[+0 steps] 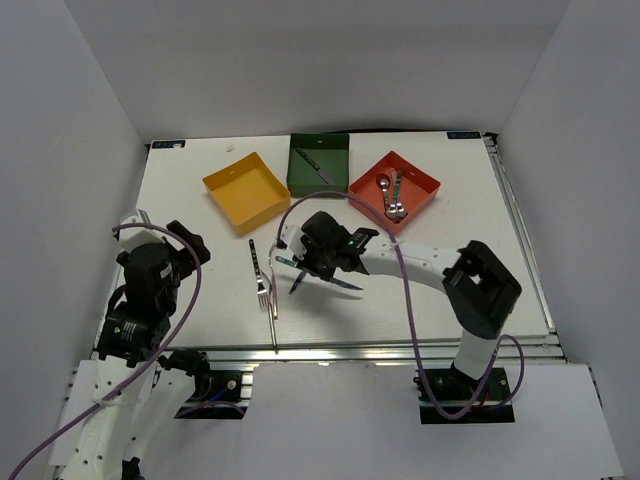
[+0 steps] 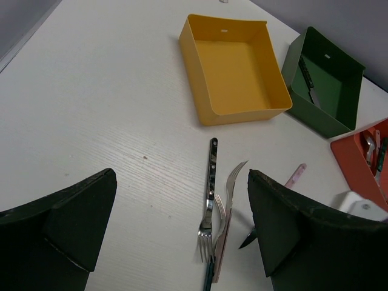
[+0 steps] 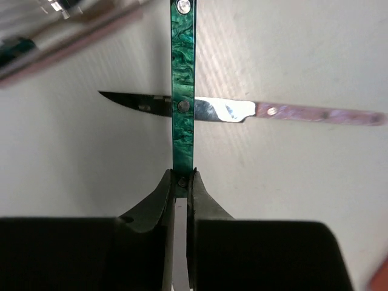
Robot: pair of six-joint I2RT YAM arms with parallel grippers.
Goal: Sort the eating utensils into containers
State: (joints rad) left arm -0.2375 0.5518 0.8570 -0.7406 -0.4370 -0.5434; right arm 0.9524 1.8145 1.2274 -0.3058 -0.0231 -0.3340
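Teal-handled utensil [image 3: 183,91] clamped in the right gripper [image 3: 181,180] crosses a pink-handled knife [image 3: 242,111]; left gripper [image 2: 180,177] apart high up, left of the forks [image 2: 211,194].

bright, even overhead light; soft shadows (wrist close-ups blurred)

"How many trays?"
"Three: a yellow tray [image 1: 245,195], a dark green tray [image 1: 312,187], a red-orange tray [image 1: 420,188]."
"And cutlery?"
"Two forks [image 2: 212,182] for certain, two knives [image 3: 224,111], two spoons [image 1: 392,200] I can make out, one teal-handled piece [image 3: 183,91], kind unclear."

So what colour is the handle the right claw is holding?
Swirly marbled green handle, clearest in the right wrist view.
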